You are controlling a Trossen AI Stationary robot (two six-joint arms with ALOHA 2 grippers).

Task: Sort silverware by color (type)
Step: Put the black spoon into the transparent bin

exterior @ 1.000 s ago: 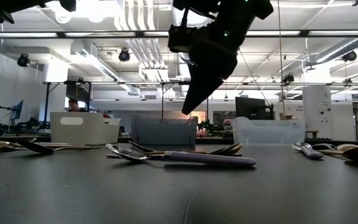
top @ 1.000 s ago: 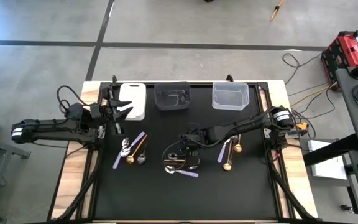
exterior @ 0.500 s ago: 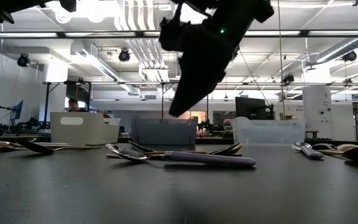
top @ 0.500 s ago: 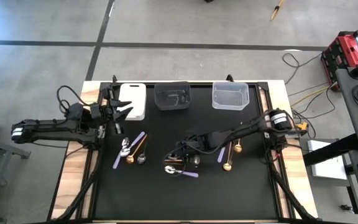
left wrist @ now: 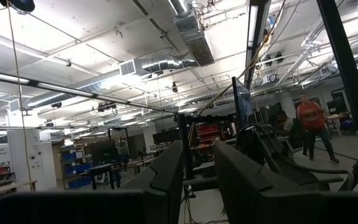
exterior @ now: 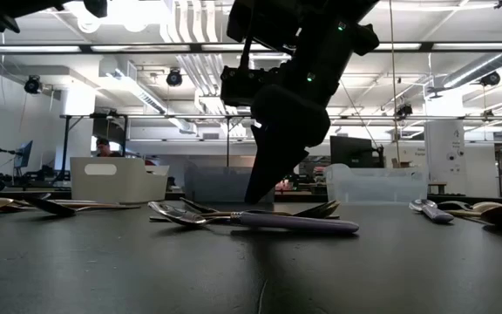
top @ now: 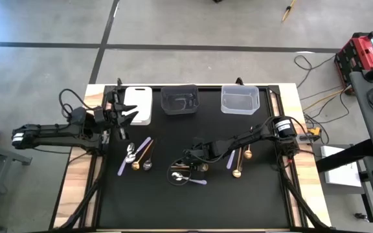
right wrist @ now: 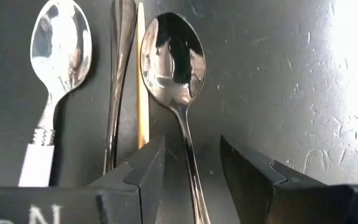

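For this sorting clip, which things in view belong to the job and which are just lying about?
Job:
- left pile of spoons
- middle pile of spoons, with the right gripper low over it, fingers astride a shiny spoon
- right pile of spoons
- white bin, dark bin, clear bin

Lying about:
- cables on the floor
- red case
- left gripper, idle by the white bin

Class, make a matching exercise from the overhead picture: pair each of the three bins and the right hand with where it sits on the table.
Things:
1. white bin
2. dark bin
3. clear bin
4. right hand

Places:
A. back row, middle
B. over the spoons mid-table
C. back row, by the left arm
D. back row, on the right arm's side

Pairs: 1-C, 2-A, 3-D, 4-B
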